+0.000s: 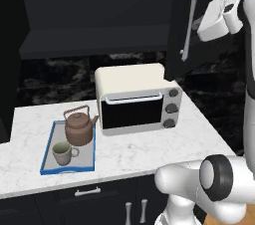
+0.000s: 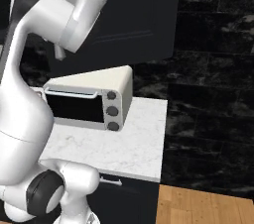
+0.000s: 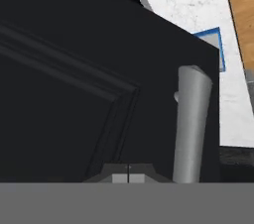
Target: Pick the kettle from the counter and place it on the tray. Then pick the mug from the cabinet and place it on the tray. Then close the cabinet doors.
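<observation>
A: Where do the kettle and mug stand?

B: Both are on the tray, which lies on the counter to the left of a cream toaster oven. The kettle sits at the tray's far end, brown, hoop handle up, spout toward the oven. The mug is just in front of it at the near end, its loop handle pointing toward the oven side.

A: And the gripper?

B: In the hand view the gripper has its two finger tips pressed together — closed, with nothing between them. It is right up against the dark panelled face of the right cabinet door, and the silver bar handle rises just beside the tips, not between them.

A: How do the doors look from the base?

B: In the left base view the right door stands at an angle, its bar handle facing us, and the white hand is beside that handle at the upper right. The cabinet is open in the middle — a dark shelf shows inside. At the far left edge there is a dark panel; I cannot tell whether that is the other door.

A: Anything from the right side?

B: The arm rises on the left of that view, in front of the dark door, above the oven and the counter's end.
</observation>
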